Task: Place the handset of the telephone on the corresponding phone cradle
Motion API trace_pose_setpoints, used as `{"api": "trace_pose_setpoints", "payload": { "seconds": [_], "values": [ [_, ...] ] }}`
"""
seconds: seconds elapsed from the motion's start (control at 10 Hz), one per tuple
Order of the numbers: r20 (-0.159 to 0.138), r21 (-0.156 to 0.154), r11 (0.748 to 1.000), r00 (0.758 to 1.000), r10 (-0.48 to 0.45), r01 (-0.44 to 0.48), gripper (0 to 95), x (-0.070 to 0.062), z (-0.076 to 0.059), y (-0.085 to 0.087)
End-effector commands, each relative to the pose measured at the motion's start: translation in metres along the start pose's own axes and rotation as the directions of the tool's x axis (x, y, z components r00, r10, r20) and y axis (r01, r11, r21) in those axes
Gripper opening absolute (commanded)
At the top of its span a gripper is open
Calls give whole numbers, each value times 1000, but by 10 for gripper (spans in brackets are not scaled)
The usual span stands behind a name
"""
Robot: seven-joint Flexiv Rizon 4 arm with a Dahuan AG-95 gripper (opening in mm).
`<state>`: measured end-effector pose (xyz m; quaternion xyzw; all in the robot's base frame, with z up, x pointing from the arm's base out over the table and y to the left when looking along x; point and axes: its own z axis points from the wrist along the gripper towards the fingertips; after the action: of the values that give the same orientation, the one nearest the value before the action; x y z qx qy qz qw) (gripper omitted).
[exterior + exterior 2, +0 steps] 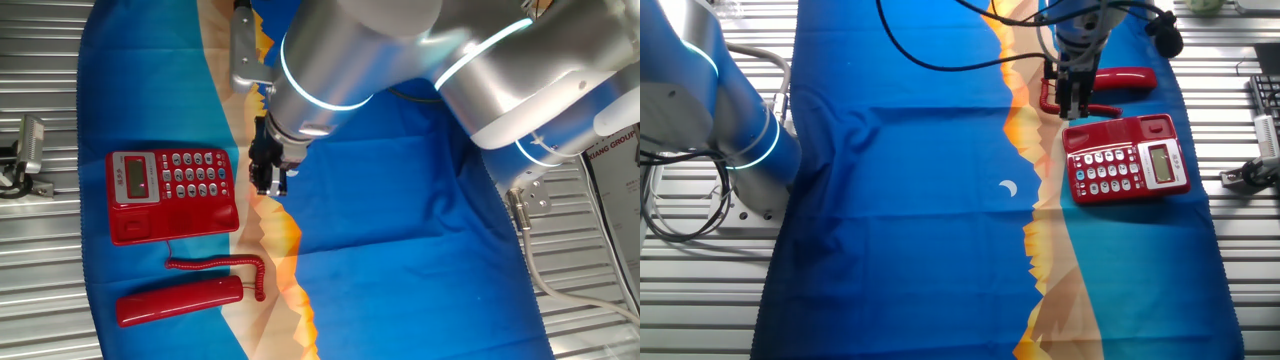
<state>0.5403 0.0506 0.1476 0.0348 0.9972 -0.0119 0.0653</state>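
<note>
Nearest the lens in one fixed view, the robot arm (420, 50) fills the top of the frame, grey and silver with glowing pale blue rings at its joints.

At the far left of that view a small metal clamp (28, 150) sits on the ribbed metal table (40, 260). A blue cloth (400, 200) with an orange and tan jagged band covers most of the table. On the cloth lies the telephone (172, 195), red, with a grey-green screen on its left part and rows of round buttons to the right of the screen. The phone cradle (170, 225) is the plain strip along its lower edge, and nothing lies in it. Below the telephone, apart from it, the handset (180, 300) lies flat on the cloth, off the cradle. Its cord (225, 268) runs between the two and curls at the handset's right end.

To the right of the telephone the gripper (270, 180) hangs over the orange band, pointing down. Its dark fingers look close together with nothing between them, though how far apart they stand I cannot tell for sure.

The other fixed view shows the gripper (1072, 100) between the cord loop and the telephone (1127, 160), with the handset (1120, 78) behind it.
</note>
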Motion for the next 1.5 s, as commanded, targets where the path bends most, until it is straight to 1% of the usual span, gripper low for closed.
{"api": "trace_pose_setpoints", "payload": {
  "seconds": [0.1,0.2,0.3,0.4,0.6,0.7,0.9,1.5],
  "values": [
    [-2,-8,1000,1000,-24,24,0,-2,2,4],
    [-3,-11,998,998,-60,60,0,-3,2,6],
    [-3,-11,997,998,-71,71,0,-4,3,8],
    [-1,-18,995,995,-98,98,0,-7,4,14],
    [-1,-22,994,995,-103,103,0,-12,5,26],
    [-2,-23,993,993,-120,119,0,-16,6,32],
    [-2,-28,992,993,-121,121,0,-22,6,40],
    [3,-34,991,991,-133,133,0,-33,9,59]
  ]
}}
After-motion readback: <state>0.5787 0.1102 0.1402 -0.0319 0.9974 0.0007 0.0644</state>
